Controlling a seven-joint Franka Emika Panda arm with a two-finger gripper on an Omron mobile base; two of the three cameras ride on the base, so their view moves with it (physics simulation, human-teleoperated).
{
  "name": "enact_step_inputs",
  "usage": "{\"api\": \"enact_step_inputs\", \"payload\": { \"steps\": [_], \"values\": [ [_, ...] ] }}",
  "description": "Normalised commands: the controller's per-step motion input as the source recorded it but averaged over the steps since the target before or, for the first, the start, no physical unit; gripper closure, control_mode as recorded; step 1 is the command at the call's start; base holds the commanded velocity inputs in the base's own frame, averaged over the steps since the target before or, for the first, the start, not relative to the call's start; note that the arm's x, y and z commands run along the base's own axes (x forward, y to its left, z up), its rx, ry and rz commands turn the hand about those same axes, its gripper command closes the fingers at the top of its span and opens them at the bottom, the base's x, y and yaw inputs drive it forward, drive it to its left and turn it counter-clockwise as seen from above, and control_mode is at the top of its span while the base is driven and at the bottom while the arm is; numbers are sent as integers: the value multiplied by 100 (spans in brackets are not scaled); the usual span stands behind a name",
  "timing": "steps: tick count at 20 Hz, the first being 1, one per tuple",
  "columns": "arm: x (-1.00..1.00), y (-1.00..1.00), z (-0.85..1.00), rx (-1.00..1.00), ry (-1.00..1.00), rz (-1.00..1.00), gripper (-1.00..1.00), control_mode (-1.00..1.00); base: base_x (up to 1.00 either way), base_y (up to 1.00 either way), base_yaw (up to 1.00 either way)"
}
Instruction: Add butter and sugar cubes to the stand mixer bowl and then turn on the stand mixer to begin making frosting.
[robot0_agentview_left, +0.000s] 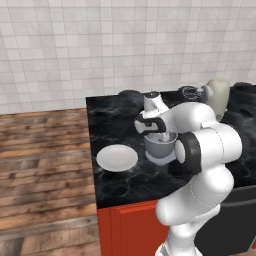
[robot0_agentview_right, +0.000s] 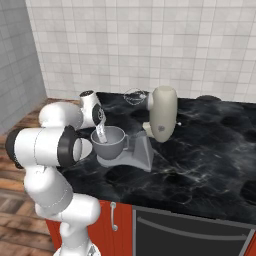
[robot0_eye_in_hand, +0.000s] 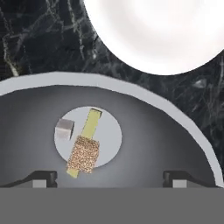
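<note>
Butter (robot0_eye_in_hand: 85, 148) and sugar cubes (robot0_eye_in_hand: 64, 129) lie in the stand mixer bowl (robot0_eye_in_hand: 175, 144); fingers (robot0_eye_in_hand: 111, 177) spread wide above, holding nothing.

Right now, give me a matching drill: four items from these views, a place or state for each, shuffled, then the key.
Items:
1. butter
2. sugar cube
3. white plate
4. claw

Places or states:
A. bare, on the black counter beside the stand mixer bowl
B. open, over the bowl's mouth
C. yellowish stick lying on the bowl's floor
D. small pale block beside the stick, in the bowl

Pairs: 1-C, 2-D, 3-A, 4-B
</note>
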Motion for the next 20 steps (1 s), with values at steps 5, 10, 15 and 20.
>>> {"api": "enact_step_inputs", "payload": {
  "steps": [5, 10, 15, 20],
  "values": [
    [-77, 0, 92, 13, -22, 13, -100, -100, 0, 0, 0],
    [-71, 0, 100, 5, -22, 6, -100, -100, 0, 0, 0],
    [-76, -35, 93, 0, -1, 0, -100, -100, 0, 0, 0],
    [-59, -80, 97, 5, 0, 0, -100, -100, 0, 0, 0]
  ]
}}
